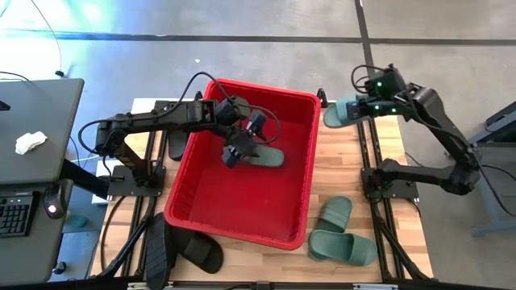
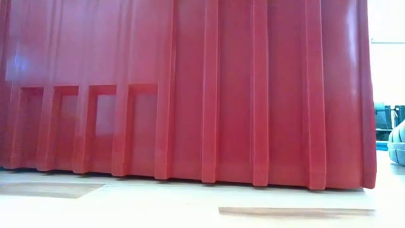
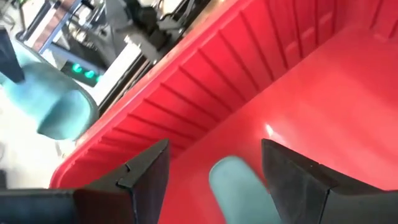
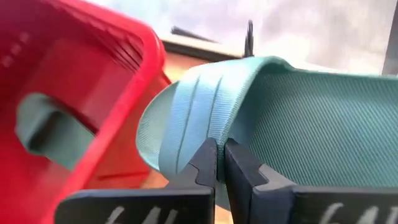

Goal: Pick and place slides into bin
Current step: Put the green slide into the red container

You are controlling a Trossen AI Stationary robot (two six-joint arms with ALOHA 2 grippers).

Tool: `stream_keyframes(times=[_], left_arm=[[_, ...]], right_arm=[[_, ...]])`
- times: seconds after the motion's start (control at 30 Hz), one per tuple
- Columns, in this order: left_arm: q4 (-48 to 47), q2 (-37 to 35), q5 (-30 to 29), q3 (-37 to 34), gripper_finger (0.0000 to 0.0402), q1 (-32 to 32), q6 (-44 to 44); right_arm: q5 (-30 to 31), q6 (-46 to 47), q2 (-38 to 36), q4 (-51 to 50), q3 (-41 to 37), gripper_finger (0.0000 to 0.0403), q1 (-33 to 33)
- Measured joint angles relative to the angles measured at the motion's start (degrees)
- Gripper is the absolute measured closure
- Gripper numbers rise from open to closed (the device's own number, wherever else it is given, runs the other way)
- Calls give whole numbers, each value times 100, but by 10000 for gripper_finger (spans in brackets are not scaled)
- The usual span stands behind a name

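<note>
The large rectangular red plastic bin (image 1: pixel 242 217) stands in the middle of the wooden table (image 1: pixel 339 173). The left gripper (image 1: pixel 236 153) hangs inside the bin, over its floor, and its two dark fingers (image 3: pixel 143 177) are spread wide with nothing between them. Just beside this gripper, on the bin floor, lies one dark green rubber slide (image 1: pixel 262 155); in the left wrist view its rounded end (image 3: pixel 233 186) shows between the open fingers, lower than them.

The right gripper (image 1: pixel 364 106) is outside the bin, near the bin's far right corner. Its fingers are pressed together on the ribbed strap of a second dark green slide (image 4: pixel 205 134), which it holds above the table edge (image 1: pixel 343 113). In the right wrist view the red bin wall (image 4: pixel 81 81) is just beside this held slide, and the slide inside the bin (image 4: pixel 50 127) shows behind it.

On the table, well apart from the right gripper, two more dark green slides (image 1: pixel 332 216) (image 1: pixel 345 246) lie beside the bin's near right corner. Two black slides (image 1: pixel 199 250) (image 1: pixel 156 250) lie at the near left corner, well apart from the left gripper. The low view shows mostly the ribbed red wall of the bin (image 2: pixel 190 88).
</note>
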Motion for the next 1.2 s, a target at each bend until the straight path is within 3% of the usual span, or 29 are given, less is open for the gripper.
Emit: stream_keyframes(times=[0.23, 0.5, 0.73, 0.97, 1.2], left_arm=[[-2, 0, -516, 0, 170, 0, -2], [-201, 0, -1352, 0, 170, 2, -24], [-621, -65, -1356, -5, 170, 0, -150], [-809, -405, -1003, -4, 170, 0, -254], [-918, -786, -1066, -4, 170, 0, -279]], right_arm=[[38, 197, 0, 273, 560, 403, 293], [-399, 497, 172, 1293, 609, 403, 745], [-464, 745, 743, 2165, 603, 403, 1294], [-469, 1364, 1450, 3083, 600, 403, 1632], [-632, 1746, 2218, 4619, 598, 403, 2061]])
